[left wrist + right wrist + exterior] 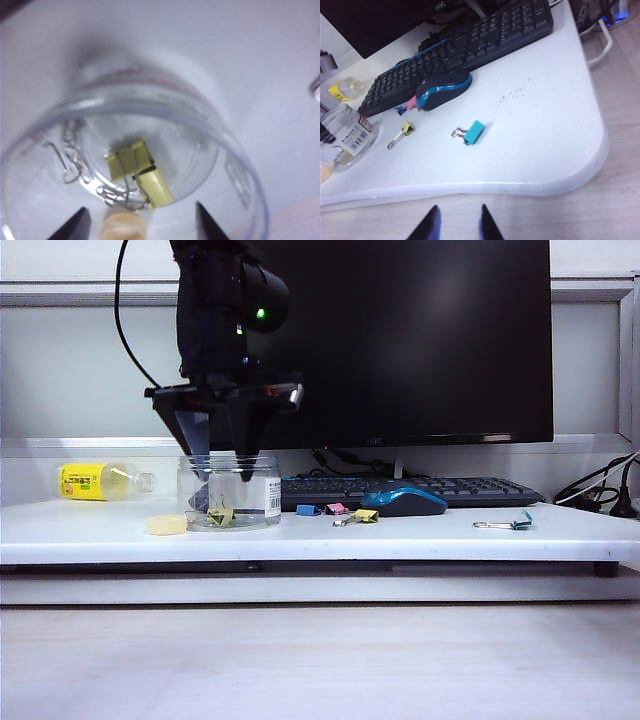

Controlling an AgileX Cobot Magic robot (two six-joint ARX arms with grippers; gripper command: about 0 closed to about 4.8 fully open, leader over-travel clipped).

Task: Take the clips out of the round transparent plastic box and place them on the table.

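While the left gripper (139,222) hangs inside the round transparent plastic box (229,491) with its fingers apart and holding nothing, two yellow clips (140,172) lie on the box floor. The right gripper (456,224) waits off the table (535,125) edge, fingers apart and empty. Three more clips (337,511) lie by the mouse (404,501).

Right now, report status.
Left gripper open inside round box, above two yellow clips. Right gripper open, off the table. Nothing blocking.
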